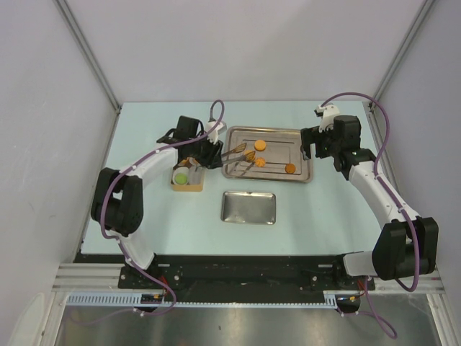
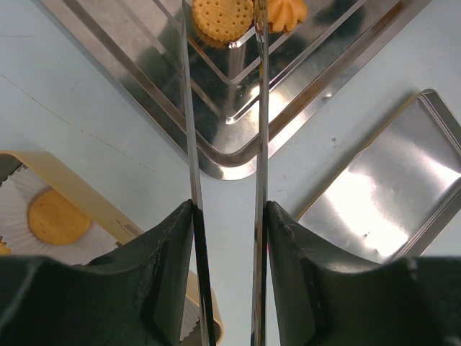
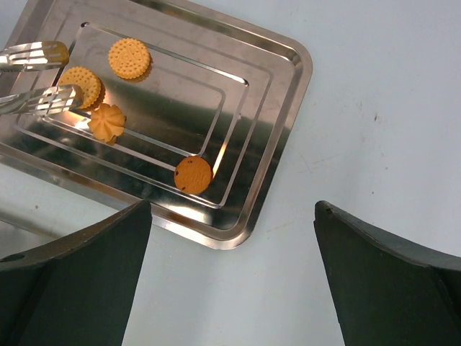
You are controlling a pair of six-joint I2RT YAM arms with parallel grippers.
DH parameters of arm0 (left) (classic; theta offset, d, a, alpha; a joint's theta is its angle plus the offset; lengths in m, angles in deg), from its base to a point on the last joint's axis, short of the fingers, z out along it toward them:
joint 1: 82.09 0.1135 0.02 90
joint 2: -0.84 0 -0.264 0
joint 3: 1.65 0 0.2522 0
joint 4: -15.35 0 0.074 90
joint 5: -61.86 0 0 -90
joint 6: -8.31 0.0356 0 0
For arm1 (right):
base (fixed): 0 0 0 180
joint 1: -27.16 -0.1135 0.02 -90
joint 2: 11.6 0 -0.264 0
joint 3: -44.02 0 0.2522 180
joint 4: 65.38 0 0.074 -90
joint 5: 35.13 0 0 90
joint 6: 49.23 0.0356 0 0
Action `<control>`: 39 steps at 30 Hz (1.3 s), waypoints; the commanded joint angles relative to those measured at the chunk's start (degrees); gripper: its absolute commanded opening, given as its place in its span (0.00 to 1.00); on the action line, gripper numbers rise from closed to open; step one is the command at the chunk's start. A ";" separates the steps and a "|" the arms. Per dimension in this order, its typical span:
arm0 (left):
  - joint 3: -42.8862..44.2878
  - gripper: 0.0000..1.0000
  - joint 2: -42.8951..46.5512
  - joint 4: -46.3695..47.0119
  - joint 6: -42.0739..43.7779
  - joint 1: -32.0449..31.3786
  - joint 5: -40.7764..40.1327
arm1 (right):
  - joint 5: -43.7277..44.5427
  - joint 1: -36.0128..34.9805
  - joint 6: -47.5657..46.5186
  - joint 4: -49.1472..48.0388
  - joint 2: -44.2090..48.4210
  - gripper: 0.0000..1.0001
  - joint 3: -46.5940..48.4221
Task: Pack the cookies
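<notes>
Left gripper [image 2: 229, 216]: fingers narrow, clamped on the two blades of the tongs [image 2: 189, 144]. The blades run straight ahead of the fingers across the tray [image 2: 144, 86] rim. A dotted cookie [image 2: 222, 18] lies between the tong tips; pinch not confirmed. The box [image 2: 86, 191] sits just left of the fingers. Right gripper [image 3: 232, 209]: wide, empty, farther off. Judgement: the pick falls to the left arm.

The top camera looks steeply down from above the near edge over the whole desk [image 1: 144, 137]. The left wrist camera sits low, facing past the left fingers [image 2: 162, 259] along the tongs [image 2: 190, 130] to the large tray [image 2: 216, 108]'s near-left corner. The right wrist camera views that tray from the right edge, between the right fingers [image 3: 72, 281].
</notes>
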 commanded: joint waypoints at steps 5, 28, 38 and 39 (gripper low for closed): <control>-0.62 0.48 -0.58 2.12 0.60 -0.60 0.29 | -0.20 0.05 -0.47 -1.46 0.72 1.00 0.67; -0.36 0.39 -1.38 1.77 1.04 -1.30 -0.94 | -0.29 0.14 -0.65 -1.46 1.25 1.00 0.75; -1.41 0.27 1.61 1.60 1.13 -1.30 -0.24 | -0.64 0.41 -0.65 -1.38 1.51 1.00 0.75; -1.76 0.27 1.79 1.60 1.13 -1.30 -0.07 | -0.55 0.41 -0.65 -1.38 1.51 1.00 0.75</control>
